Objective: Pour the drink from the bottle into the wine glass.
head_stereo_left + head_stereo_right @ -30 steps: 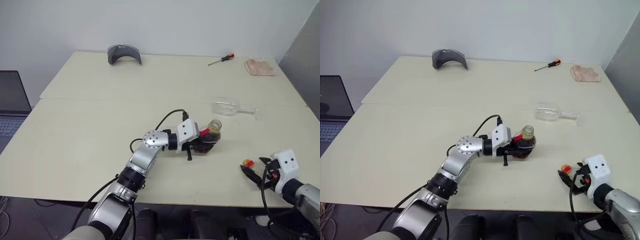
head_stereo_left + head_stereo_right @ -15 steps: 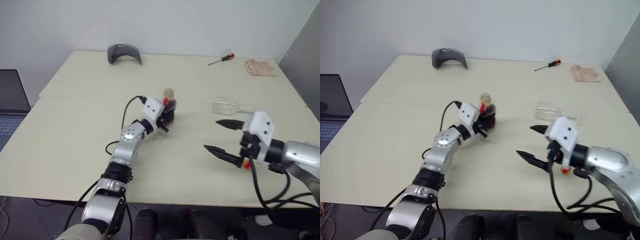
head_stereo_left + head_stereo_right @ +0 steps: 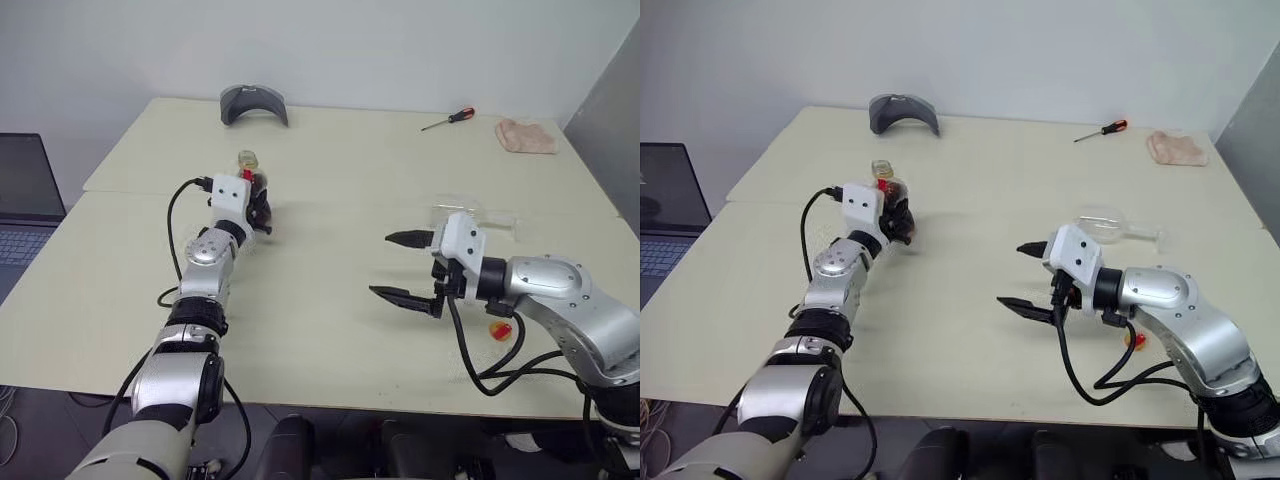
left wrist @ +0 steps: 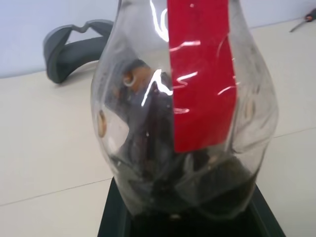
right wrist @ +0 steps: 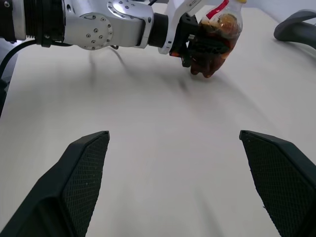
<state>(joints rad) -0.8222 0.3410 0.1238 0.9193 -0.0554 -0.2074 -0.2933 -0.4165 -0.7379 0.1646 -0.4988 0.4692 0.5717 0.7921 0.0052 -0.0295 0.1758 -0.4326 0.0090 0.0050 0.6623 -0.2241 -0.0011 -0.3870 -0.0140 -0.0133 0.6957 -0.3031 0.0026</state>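
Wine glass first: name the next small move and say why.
Probably reach the open right gripper back to the wine glass and stand it up: it lies on its side on the table, while the left gripper holds the uncapped bottle.

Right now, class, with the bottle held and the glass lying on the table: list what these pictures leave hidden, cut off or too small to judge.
1. The bottle: its lower body is hidden by the left gripper in the left eye view; its neck is cut off in the left wrist view.
2. The wine glass: lying on its side behind the right gripper, partly hidden; too clear to tell if it is empty.
3. The cap: too small for detail.
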